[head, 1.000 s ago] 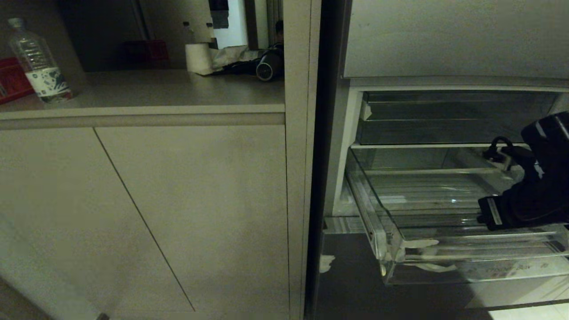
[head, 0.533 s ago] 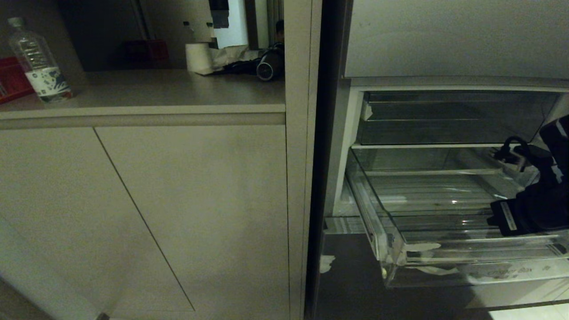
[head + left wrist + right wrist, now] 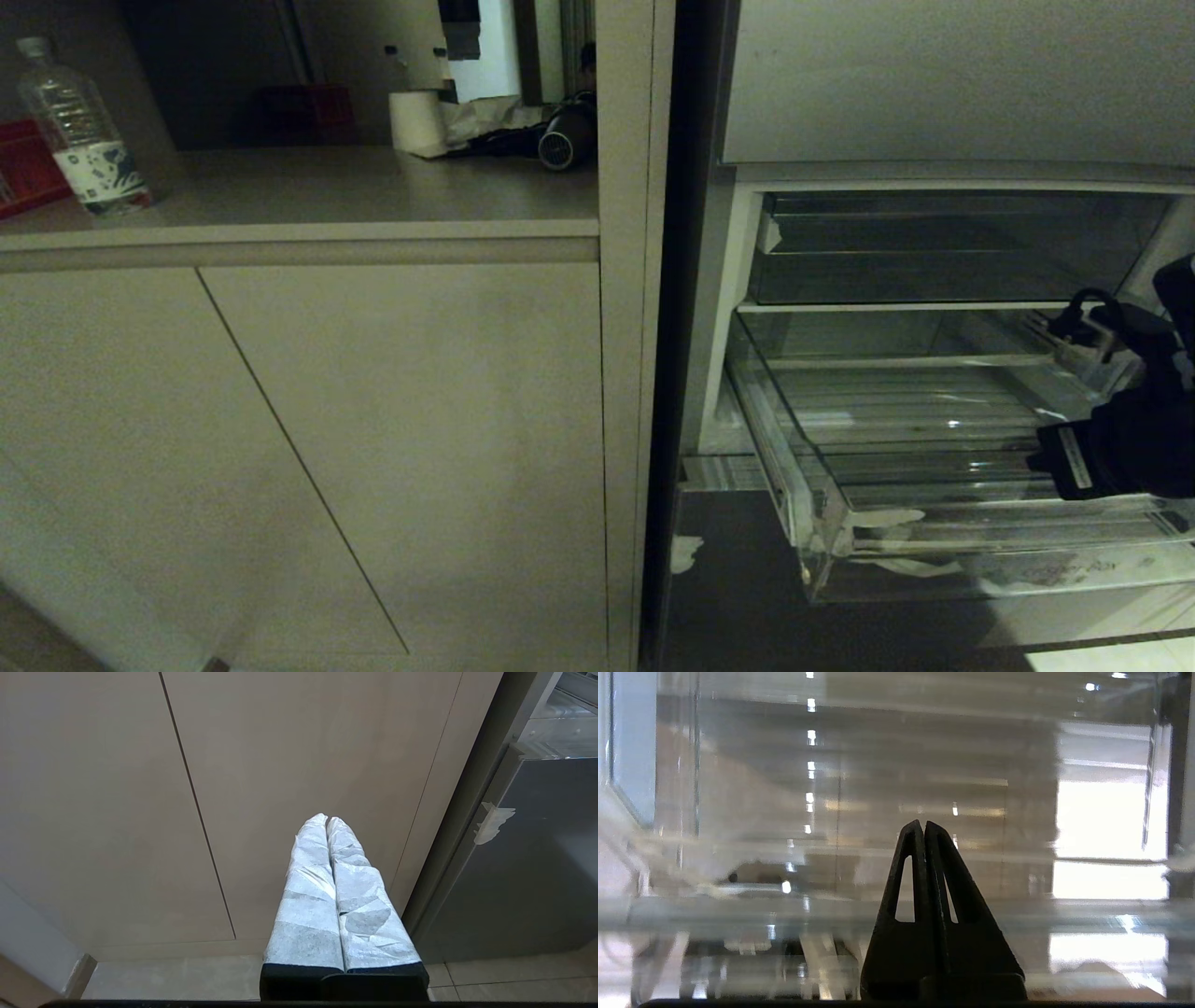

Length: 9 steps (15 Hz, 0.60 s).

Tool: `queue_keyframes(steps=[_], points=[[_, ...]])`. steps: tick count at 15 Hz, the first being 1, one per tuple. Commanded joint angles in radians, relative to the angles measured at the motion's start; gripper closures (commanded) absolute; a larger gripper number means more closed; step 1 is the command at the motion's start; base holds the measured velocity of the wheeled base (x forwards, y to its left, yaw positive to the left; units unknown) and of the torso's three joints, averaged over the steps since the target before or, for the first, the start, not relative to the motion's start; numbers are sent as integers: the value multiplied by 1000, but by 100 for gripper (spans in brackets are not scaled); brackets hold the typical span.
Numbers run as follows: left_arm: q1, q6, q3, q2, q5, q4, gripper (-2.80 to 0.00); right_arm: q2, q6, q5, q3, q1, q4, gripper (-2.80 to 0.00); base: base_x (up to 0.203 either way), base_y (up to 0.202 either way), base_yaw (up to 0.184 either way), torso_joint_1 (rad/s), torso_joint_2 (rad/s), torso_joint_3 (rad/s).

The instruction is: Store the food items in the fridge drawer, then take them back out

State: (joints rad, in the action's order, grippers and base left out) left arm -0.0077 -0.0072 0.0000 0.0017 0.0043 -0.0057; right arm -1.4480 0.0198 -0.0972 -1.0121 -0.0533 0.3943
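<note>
Water bottle (image 3: 79,131): one, upright at the far left of the surface (image 3: 327,191).
Paper roll (image 3: 415,121): one, standing near the back of that surface.
Cabinet doors (image 3: 401,448): two, shut, below the surface.
Left pincer (image 3: 327,820): one, its two wrapped fingers pressed together on nothing, pointing at the cabinet doors low beside the fridge.
Fridge drawer (image 3: 934,551): one, pulled out from the open fridge, long axis running left to right, tall clear lip facing the room; no food shows inside.
Upper clear bin (image 3: 934,252): one, pushed in above it.
Right pincer (image 3: 923,825): one, tips closed on nothing, inside the drawer's right end, aimed at its back.
</note>
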Motion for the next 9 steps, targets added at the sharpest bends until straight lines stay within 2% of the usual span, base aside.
queue_keyframes(steps=[1, 4, 6, 9], points=[[0, 0, 0, 0, 0, 0, 0, -21, -5, -9, -16, 0, -104, 0, 0, 0, 0, 0, 0, 0], [0, 0, 0, 0, 0, 0, 0, -23, -14, -8, -13, 0, -177, 0, 0, 0, 0, 0, 0, 0], [0, 0, 0, 0, 0, 0, 0, -20, -52, -9, -8, 0, -231, 0, 0, 0, 0, 0, 0, 0], [0, 0, 0, 0, 0, 0, 0, 45, -66, -11, 19, 4, -232, 0, 0, 0, 0, 0, 0, 0]])
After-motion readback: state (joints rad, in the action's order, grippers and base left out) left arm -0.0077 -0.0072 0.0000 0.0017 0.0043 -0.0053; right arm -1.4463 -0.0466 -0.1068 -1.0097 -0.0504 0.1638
